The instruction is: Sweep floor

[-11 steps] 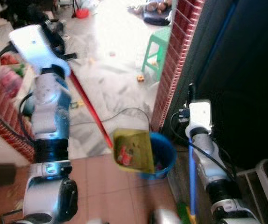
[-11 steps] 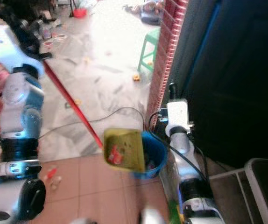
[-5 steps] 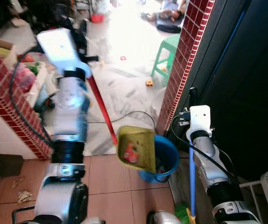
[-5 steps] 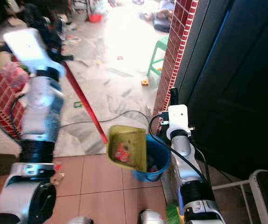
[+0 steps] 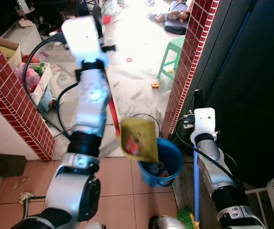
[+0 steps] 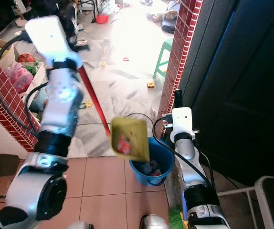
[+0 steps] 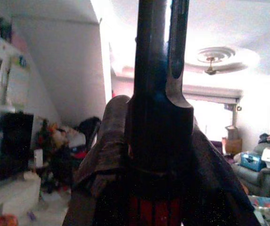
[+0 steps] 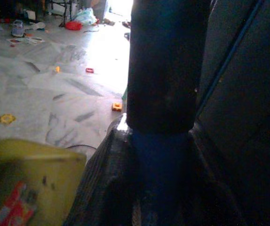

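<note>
The left pincer point(image 7: 158, 155) is clamped tight round the red handle point(image 6: 93, 102) of the dustpan point(image 5: 138, 140), up high near the robot's shoulder, so that the long stick slopes down and the yellow pan hangs out in front, tipped on its side just over the blue bucket point(image 5: 171, 160). That tilt looks deliberate to me: there is a red and white scrap lying in the pan, and holding it steep above the rim is how you would let the rubbish slide off into the bucket, which already has some litter at the bottom. The right pincer point(image 8: 161, 141) is closed on the blue broom handle point(image 5: 195, 183), keeping it upright and tucked in against the dark door point(image 6: 242, 86) on the robot's right, with the green bristles point(image 5: 185, 215) resting down on the tiled floor point(image 5: 113, 191); I'd guess it is parked there simply to stay out of the way while the pan is emptied. The bucket stands at the foot of the red brick pillar point(image 5: 187, 57), just beside a loose black cable. Beyond the doorway the marble floor has small toys scattered about and a green stool point(image 5: 171, 50), so there looks to be more sweeping left. A few scraps lie on the tiles by the low brick wall point(image 5: 17, 109) at the left too.
</note>
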{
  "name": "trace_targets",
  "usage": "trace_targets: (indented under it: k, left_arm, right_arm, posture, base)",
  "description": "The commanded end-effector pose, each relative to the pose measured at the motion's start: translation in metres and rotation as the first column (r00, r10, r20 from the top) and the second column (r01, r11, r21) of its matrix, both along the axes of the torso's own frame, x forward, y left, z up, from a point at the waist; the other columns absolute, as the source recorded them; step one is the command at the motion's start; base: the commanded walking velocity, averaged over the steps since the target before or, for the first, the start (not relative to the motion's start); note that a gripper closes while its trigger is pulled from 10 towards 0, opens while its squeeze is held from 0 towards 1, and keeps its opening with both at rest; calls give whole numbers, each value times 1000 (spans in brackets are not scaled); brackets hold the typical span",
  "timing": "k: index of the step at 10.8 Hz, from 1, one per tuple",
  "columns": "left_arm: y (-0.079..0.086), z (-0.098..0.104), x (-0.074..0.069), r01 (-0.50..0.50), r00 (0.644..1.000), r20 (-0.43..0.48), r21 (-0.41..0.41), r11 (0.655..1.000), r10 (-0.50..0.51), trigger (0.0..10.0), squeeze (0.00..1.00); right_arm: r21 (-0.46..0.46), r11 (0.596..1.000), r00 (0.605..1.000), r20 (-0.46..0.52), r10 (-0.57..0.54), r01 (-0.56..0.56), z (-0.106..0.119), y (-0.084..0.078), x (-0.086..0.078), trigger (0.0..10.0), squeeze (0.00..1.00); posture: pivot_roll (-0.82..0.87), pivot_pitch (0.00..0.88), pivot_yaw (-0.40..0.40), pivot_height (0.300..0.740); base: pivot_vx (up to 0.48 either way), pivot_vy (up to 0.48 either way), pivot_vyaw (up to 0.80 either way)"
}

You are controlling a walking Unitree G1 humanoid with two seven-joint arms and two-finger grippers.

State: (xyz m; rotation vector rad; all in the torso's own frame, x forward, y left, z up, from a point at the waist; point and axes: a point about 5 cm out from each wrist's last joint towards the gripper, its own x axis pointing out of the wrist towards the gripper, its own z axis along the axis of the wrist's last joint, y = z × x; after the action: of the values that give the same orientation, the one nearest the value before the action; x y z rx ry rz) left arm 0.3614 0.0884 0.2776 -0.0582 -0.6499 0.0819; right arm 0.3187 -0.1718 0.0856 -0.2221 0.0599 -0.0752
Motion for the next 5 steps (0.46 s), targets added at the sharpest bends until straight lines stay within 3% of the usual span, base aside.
trace_targets:
  k: [1, 4, 5]
  left_arm:
    - [-21, 23, -9, 34, 990, 137, 42, 999, -39, 10000, 0]
    - [-63, -2, -22, 159, 977, 124, 106, 982, -171, 10000, 0]
    - [-68, -6, -24, 185, 973, 116, 116, 976, -198, 10000, 0]
  right_arm:
    - [-6, 1000, 999, 46, -1, 2, 11, 0, 3, 10000, 0]
    - [-5, 1000, 999, 47, -11, 11, 9, 0, 0, 10000, 0]
    - [-6, 1000, 999, 46, -10, 11, 9, 0, 0, 10000, 0]
  posture:
    - [-88, 0, 23, 740]
    - [-92, 0, 29, 740]
    - [-89, 0, 28, 740]
  base:
    - [0, 0, 0]
    - [0, 0, 0]
    - [0, 0, 0]
